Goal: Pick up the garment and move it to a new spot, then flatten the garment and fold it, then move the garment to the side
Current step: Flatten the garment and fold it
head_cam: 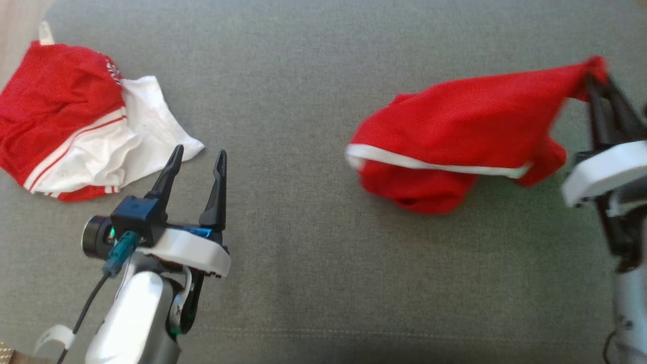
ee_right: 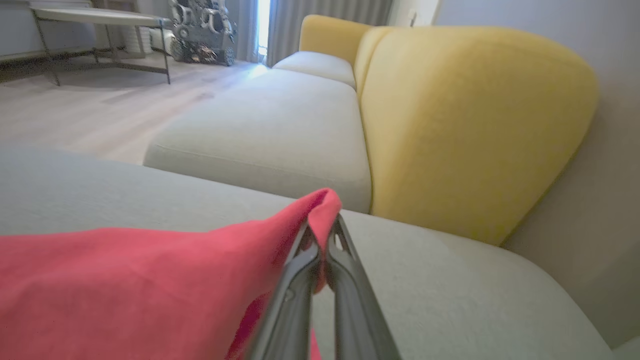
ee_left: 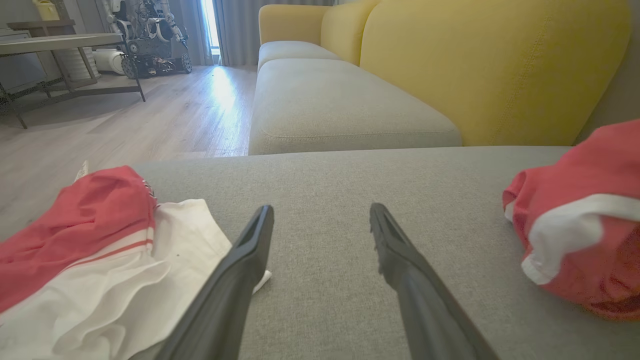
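A crumpled red garment (head_cam: 455,136) with a white band lies at the right of the grey cushion (head_cam: 303,101), one corner pulled up and out to the right. My right gripper (head_cam: 594,81) is shut on that corner; in the right wrist view the red cloth (ee_right: 150,280) folds over the closed tips of the right gripper (ee_right: 322,227). My left gripper (head_cam: 198,157) stands open at the lower left, empty, and in its own view the left gripper (ee_left: 320,215) points over bare cushion, with the garment (ee_left: 585,220) off to its right.
A second red and white garment (head_cam: 76,131) lies crumpled at the cushion's far left, just beyond my left fingertips. A yellow sofa (ee_left: 450,65) with pale seats (ee_right: 280,125) stands behind the cushion. Wooden floor (ee_left: 150,115) and a table (ee_left: 55,45) lie beyond the left edge.
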Robot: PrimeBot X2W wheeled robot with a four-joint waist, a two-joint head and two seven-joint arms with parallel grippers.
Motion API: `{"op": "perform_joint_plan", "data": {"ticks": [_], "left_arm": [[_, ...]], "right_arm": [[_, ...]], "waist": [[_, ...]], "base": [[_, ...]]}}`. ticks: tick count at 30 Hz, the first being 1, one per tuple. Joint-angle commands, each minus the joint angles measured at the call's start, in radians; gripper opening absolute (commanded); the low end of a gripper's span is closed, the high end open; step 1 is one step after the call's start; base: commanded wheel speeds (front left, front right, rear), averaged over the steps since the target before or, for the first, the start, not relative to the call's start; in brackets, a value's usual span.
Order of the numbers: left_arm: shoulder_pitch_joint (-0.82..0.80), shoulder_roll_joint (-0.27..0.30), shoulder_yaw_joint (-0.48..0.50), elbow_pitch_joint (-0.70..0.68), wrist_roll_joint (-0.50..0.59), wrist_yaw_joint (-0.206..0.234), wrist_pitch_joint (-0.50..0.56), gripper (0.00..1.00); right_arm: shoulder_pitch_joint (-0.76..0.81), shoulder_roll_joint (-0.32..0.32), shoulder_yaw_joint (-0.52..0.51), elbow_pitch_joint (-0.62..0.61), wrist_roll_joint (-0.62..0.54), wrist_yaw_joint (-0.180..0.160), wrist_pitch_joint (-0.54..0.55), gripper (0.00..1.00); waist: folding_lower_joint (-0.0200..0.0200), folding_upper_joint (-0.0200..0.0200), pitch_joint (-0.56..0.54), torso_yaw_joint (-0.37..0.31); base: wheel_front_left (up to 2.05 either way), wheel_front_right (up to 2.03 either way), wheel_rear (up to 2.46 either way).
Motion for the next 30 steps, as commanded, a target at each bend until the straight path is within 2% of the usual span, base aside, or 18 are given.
{"op": "perform_joint_plan", "data": {"ticks": [1,8,18,19,20,24,30], "left_arm": [[-0.052,0.021,0.043,-0.038,0.008,0.003,-0.012,1.0],[-0.084,0.011,0.04,-0.044,0.018,-0.006,-0.012,1.0],[-0.126,-0.01,0.041,-0.048,0.036,-0.022,-0.012,1.0],[-0.128,-0.012,0.042,-0.046,0.037,-0.023,-0.012,1.0],[-0.129,-0.014,0.044,-0.045,0.038,-0.025,-0.012,1.0],[-0.117,-0.019,0.055,-0.036,0.042,-0.025,-0.012,1.0],[-0.082,-0.021,0.074,-0.03,0.043,-0.02,-0.012,1.0]], "right_arm": [[-0.03,-0.016,-0.015,-0.012,0.0,0.004,0.008,0.0],[-0.104,-0.04,-0.125,0.19,0.029,0.004,0.006,0.0],[-0.28,-0.05,-0.157,0.445,0.04,0.004,-0.052,0.0],[-0.29,-0.047,-0.157,0.461,0.041,0.004,-0.063,0.25],[-0.297,-0.041,-0.156,0.475,0.047,0.004,-0.074,1.0],[-0.292,-0.017,-0.141,0.495,0.063,0.004,-0.113,1.0],[-0.226,0.025,-0.112,0.41,0.101,0.004,-0.186,1.0]], "waist": [[0.0,0.0,0.019,-0.008],[0.0,0.0,0.084,-0.008],[0.0,0.0,0.152,0.015],[0.0,0.0,0.153,0.016],[0.0,0.0,0.153,0.016],[0.0,0.0,0.127,0.003],[0.0,0.0,0.075,-0.025]], "base": [[0.0,0.0,0.0],[0.0,0.0,0.0],[0.0,0.0,0.0],[0.0,0.0,0.0],[0.0,0.0,0.0],[0.0,0.0,0.0],[0.0,0.0,0.0]]}}
